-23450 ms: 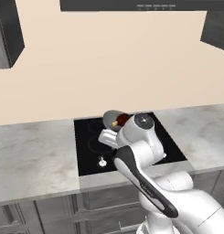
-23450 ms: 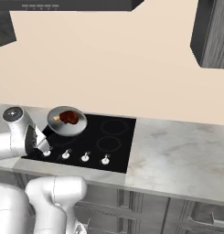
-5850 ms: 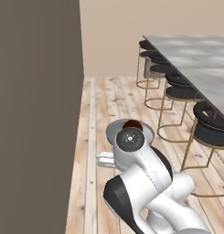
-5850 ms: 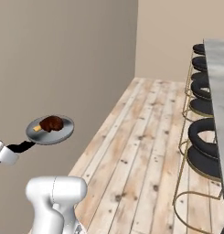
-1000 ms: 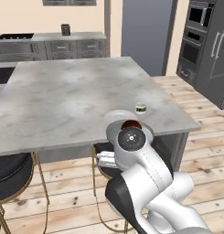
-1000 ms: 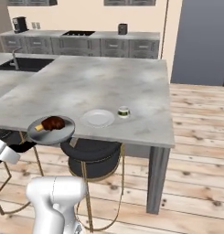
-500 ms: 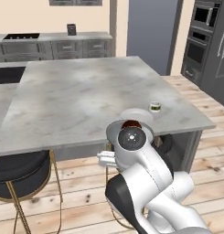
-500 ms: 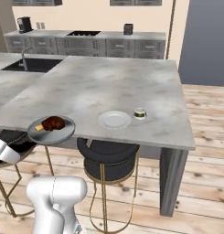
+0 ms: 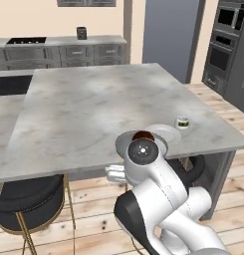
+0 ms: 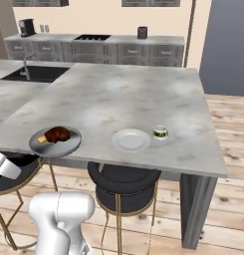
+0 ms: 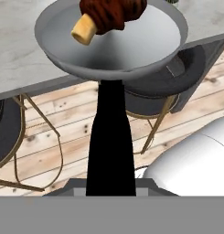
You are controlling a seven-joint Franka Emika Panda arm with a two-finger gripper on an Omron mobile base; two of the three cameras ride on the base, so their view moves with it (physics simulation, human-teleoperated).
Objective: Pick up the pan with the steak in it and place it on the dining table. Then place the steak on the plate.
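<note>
- The small round shallow grey metal frying pan point(image 10: 56, 141) with its straight black handle point(image 11: 109, 137) was carried level at the near edge of the large rectangular dining table point(image 9: 93, 109) with the grey-white veined marble top. Its bowl hung partly over the table's edge and partly over the wooden floor point(image 10: 228, 149).
- The hand was clamped tight on that black handle; in the hand view the handle ran straight down into it.
- The small dark reddish-brown steak point(image 10: 58, 133) with its tan-orange bone end lay inside the pan, toward the far rim in the hand view.
- The round flat pale grey-white plate point(image 10: 130, 140) sat on the table, a little way to the right of the pan in the right base view, with a tiny green-banded cup point(image 10: 161, 132) just beside it on the far side.
- Black round stools point(image 10: 124, 184) with thin gold legs stood under the table edge.
- To my eye the step in hand was setting the pan down. I would have pushed it further in over the marble before lowering, so that the whole base landed on the top.
- Keeping the pan flat mattered, or the steak might roll out.
- A landing spot near the plate but not touching it, and clear of the cup, would have made moving the steak across easier.
</note>
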